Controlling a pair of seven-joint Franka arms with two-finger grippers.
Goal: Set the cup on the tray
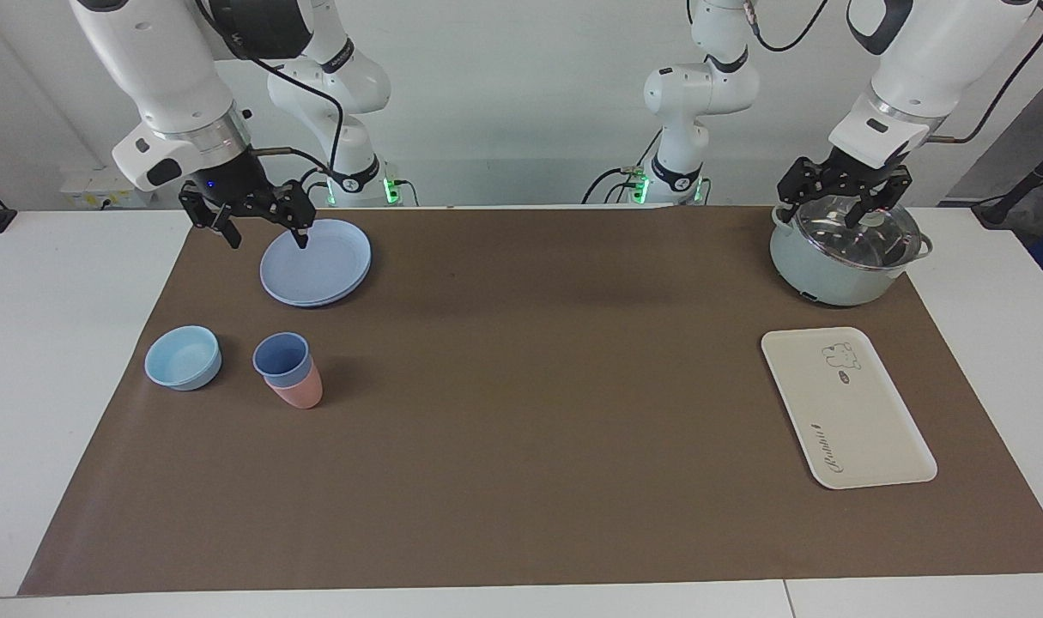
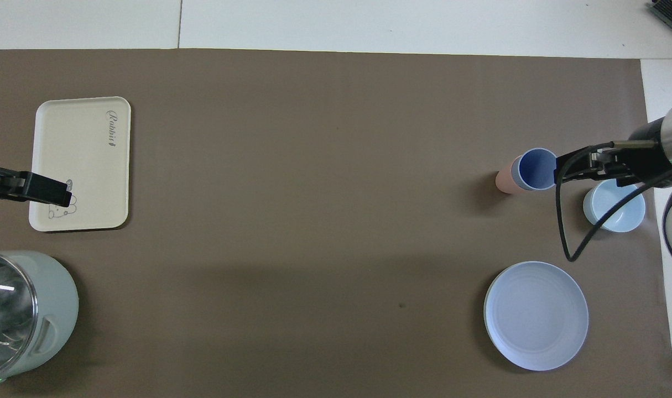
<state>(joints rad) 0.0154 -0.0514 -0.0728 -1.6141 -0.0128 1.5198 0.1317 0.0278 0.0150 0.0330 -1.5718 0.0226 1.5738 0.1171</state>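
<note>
- On a brown mat (image 1: pixel 521 412) spread over a white table (image 1: pixel 57 386), two robot arms hang above the ends nearest their bases, neither holding anything; the job looks to be at its very start.
- At the left arm's end, a lidded pale-green pot (image 1: pixel 843 253) stands near the robots. The left gripper (image 1: pixel 843 202) hangs high near the tray with fingers spread. The overhead view cuts the pot at the frame edge and shows only one dark fingertip of this gripper, lying across the tray's bear drawing, so its height must be read from the facing view.
- The tray (image 1: pixel 864 429), cream-white and bare, lies farther from the robots than the pot, well apart from the cup.
- At the right arm's end, the right gripper (image 1: pixel 259 223) hovers high near the cups, fingers spread and empty.
- A light-blue bowl (image 1: pixel 183 357) sits beside the cups, toward the table's edge.
- The cup (image 1: pixel 282 356), periwinkle blue, stands upright, touching a pink cup (image 1: pixel 302 393); whether it is nested in the pink one or leaning on it cannot be told.
- The next move, as judged here, calls for the right gripper to travel out over the cup, drop and pinch its rim without dragging the pink one, then carry it the table's length or pass it to the waiting left arm.
</note>
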